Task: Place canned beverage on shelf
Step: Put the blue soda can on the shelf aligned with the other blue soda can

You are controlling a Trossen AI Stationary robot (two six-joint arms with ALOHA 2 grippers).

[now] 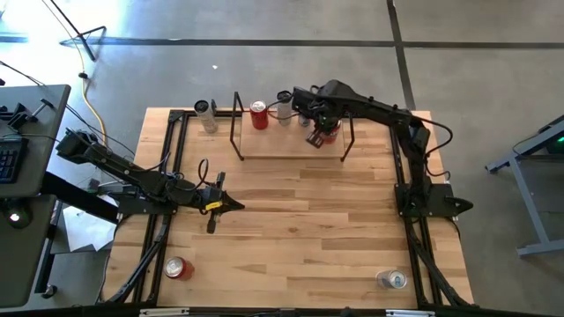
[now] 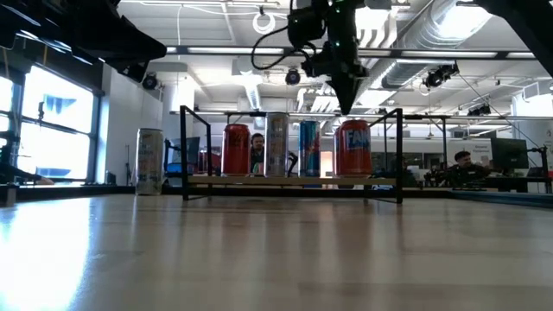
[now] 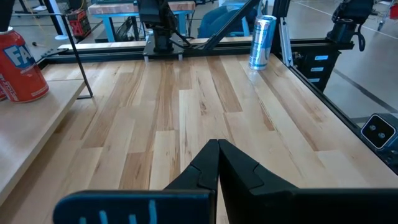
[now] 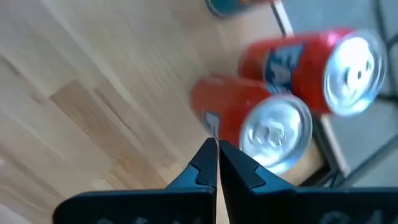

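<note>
The shelf (image 1: 286, 148) stands at the table's far edge, a light board (image 2: 294, 180) with black rod frames at both ends. On it stand a red can (image 1: 258, 114), a silver can (image 2: 276, 144), a blue can (image 2: 308, 147) and a red Fanta can (image 2: 352, 148). My right gripper (image 2: 349, 105) is shut just above the Fanta can, with a small gap. The right wrist view shows two red cans (image 4: 267, 127) (image 4: 329, 59) below the shut fingers (image 4: 217, 146). My left gripper (image 1: 238, 205) is shut and empty over the table's left middle.
A tall silver can (image 1: 205, 114) stands on the table left of the shelf. A red can (image 1: 178, 268) stands at the near left, and a silver can (image 1: 392, 279) at the near right. Bare tabletop (image 1: 308, 229) spreads between the arms.
</note>
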